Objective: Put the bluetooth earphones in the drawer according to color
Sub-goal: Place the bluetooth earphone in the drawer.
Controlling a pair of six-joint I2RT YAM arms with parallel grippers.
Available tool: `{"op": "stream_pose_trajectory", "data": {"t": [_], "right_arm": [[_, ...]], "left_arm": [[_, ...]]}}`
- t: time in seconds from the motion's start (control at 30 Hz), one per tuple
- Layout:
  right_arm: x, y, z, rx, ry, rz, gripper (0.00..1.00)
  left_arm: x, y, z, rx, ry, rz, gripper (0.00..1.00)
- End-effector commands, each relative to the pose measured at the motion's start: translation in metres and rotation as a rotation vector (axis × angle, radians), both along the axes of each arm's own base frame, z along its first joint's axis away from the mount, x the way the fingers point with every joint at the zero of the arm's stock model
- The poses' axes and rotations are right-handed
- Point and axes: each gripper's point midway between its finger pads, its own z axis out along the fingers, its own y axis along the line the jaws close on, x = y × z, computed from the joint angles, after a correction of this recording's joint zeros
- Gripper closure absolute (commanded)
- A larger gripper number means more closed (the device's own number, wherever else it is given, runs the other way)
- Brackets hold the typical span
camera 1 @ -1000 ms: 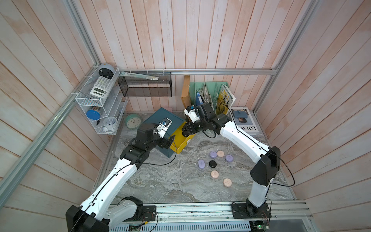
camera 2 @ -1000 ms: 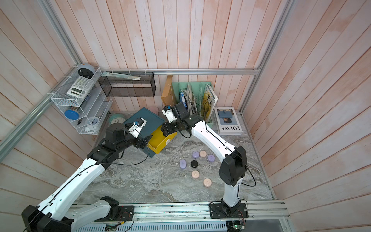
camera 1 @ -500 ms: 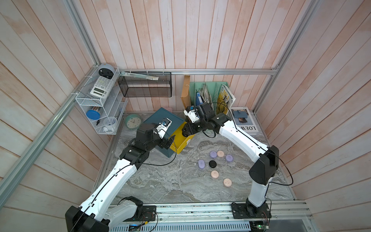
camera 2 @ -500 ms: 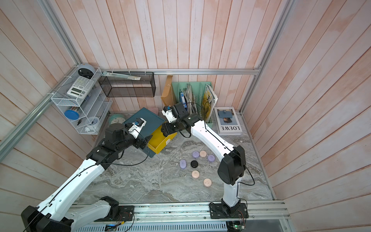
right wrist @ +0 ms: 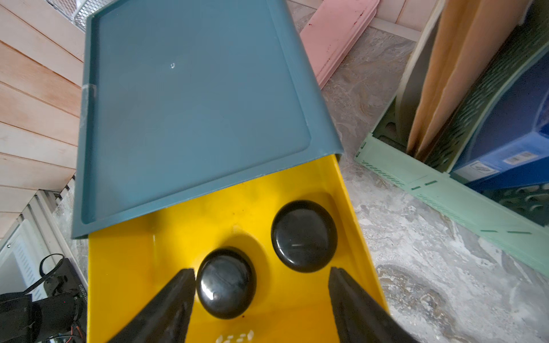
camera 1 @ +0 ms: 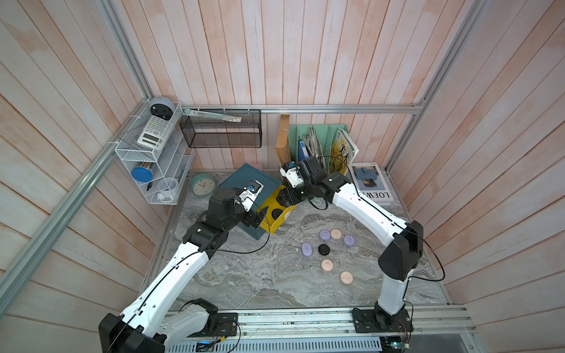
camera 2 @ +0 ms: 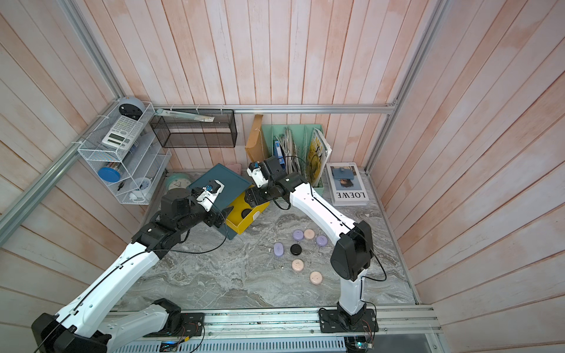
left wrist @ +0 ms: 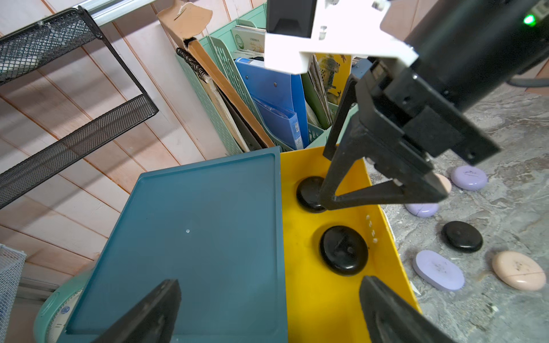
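Drawer chest (camera 1: 241, 178): dark teal, at the back of the desk (camera 1: 244, 275); yellow drawer (right wrist: 133, 267) pulled out.
In the yellow drawer: two black cases (right wrist: 226, 282), (right wrist: 304, 236), flat on its floor, near each other but not touching.
Right claw (right wrist: 261, 276): released, jaws parted over the yellow drawer; one black case between the fingers, one finger just beside it, a clear gap on its other side.
Left claw (left wrist: 270, 283): released, spread wide, grasping nothing; hangs over the chest's front edge and the open drawer.
On the desk: three lilac cases (camera 1: 324, 234), (camera 1: 348, 240), (camera 1: 306, 249), three pink cases (camera 1: 335, 234), (camera 1: 326, 264), (camera 1: 346, 277), one black case (camera 1: 324, 249), clustered well apart from the chest.
Writing: "LOEWE" in bold black capitals on the magazine (camera 2: 348, 183) lying flat in the back corner, upside down in both top views.
White marks on the yellow drawer's front wall: too small to read.
Calculator (camera 1: 154, 133) on the wire shelf: lettering unreadable.
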Motion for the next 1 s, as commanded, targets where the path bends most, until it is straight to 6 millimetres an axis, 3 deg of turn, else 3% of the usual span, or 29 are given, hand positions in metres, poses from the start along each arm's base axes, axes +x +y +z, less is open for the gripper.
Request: {"op": "stream_pose_trajectory", "data": {"t": [0.0, 0.13, 0.4, 0.77, 0.97], "right_arm": [[-0.001, -0.009, 0.019, -0.004, -0.061, -0.027, 0.22], [-0.004, -0.02, 0.026, -0.007, -0.092, -0.067, 0.21], [-0.013, -0.066, 0.03, -0.066, -0.16, -0.181, 0.15], [-0.04, -0.132, -0.023, -0.13, -0.006, -0.321, 0.14], [-0.052, -0.152, -0.053, -0.176, 0.055, -0.378, 0.14]], "left_arm": [[-0.008, -0.005, 0.011, -0.022, -0.025, -0.031, 0.0], [-0.015, -0.014, 0.016, -0.028, -0.033, -0.066, 0.0], [-0.028, -0.033, 0.017, -0.034, -0.03, -0.136, 0.0], [-0.051, -0.066, 0.003, 0.011, -0.008, -0.249, 0.0], [-0.057, -0.075, -0.001, 0.02, 0.004, -0.282, 0.0]]}}
